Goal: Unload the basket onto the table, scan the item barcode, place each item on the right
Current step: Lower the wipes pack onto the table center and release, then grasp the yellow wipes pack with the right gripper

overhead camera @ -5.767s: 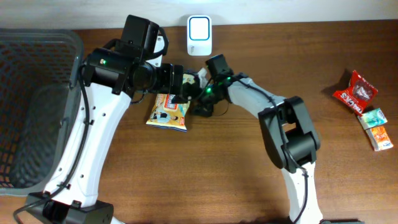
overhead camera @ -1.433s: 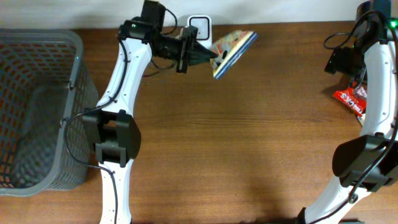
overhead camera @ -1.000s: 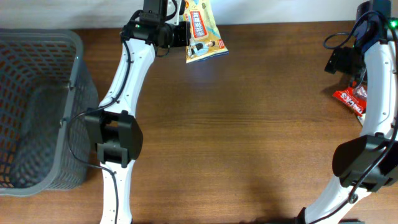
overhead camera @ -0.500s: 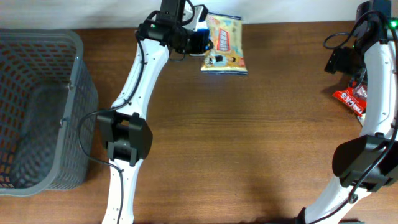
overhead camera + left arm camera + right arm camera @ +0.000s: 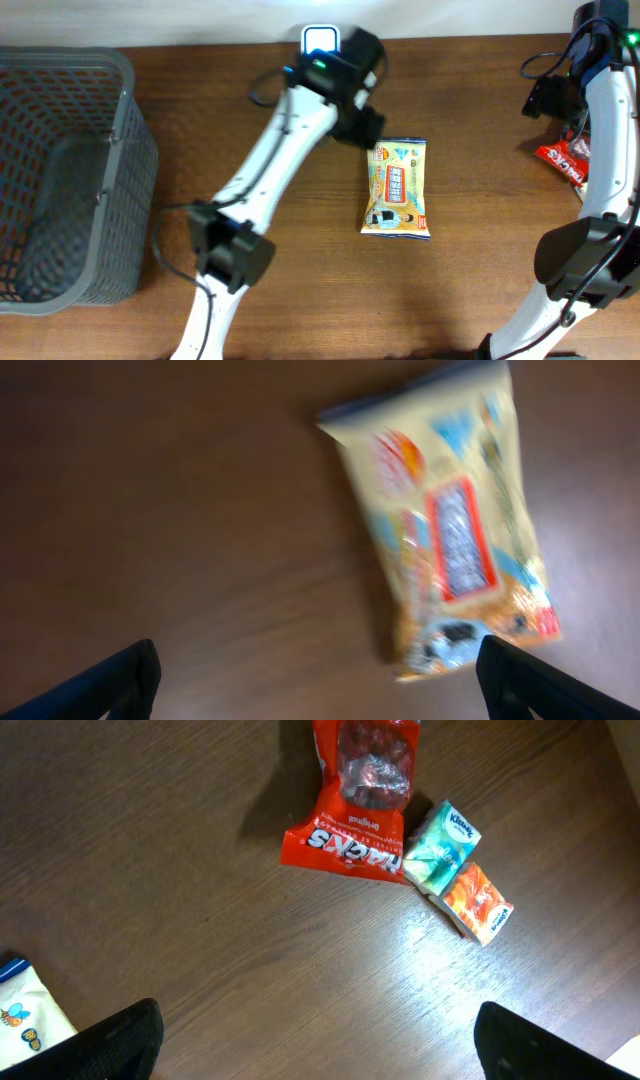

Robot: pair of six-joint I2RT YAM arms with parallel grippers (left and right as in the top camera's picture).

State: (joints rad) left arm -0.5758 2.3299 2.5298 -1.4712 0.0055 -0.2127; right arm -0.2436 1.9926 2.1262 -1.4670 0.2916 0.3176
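Between your left gripper's (image 5: pixel 318 665) two dark fingertips (image 5: pixel 110 682) you see bare wood and the snack packet's lower corner: they stand wide apart with nothing in them. Ahead of them and to the right, its lower edge meeting the right tip in view, the snack packet (image 5: pixel 450 530) lies flat on the table (image 5: pixel 300 300), printed face up; that wrist view is blurred. From overhead, the gripper (image 5: pixel 362 127) sits just beside the packet's (image 5: pixel 398 188) upper left corner, and the white scanner (image 5: pixel 320 40) stands behind your arm at the table's back edge, partly hidden by it.

Your right gripper (image 5: pixel 315 1020) is spread just as wide and is empty too. It hangs over the far right of the table above a red Hacks candy bag (image 5: pixel 360 810), a teal Kleenex pack (image 5: pixel 442 845) and an orange tissue pack (image 5: pixel 480 902). The teal pack touches the bag's corner and the orange one lies just beside it. A corner of the snack packet (image 5: pixel 25 1010) shows at the lower left of that view.

At the far left, the grey mesh basket (image 5: pixel 120 120) shows you its mesh floor through the open top. It is well apart from the packet.

You have open wood all round the packet, widest toward the front edge.

Your count: one snack packet, one scanner, one basket, one candy bag, two tissue packs.
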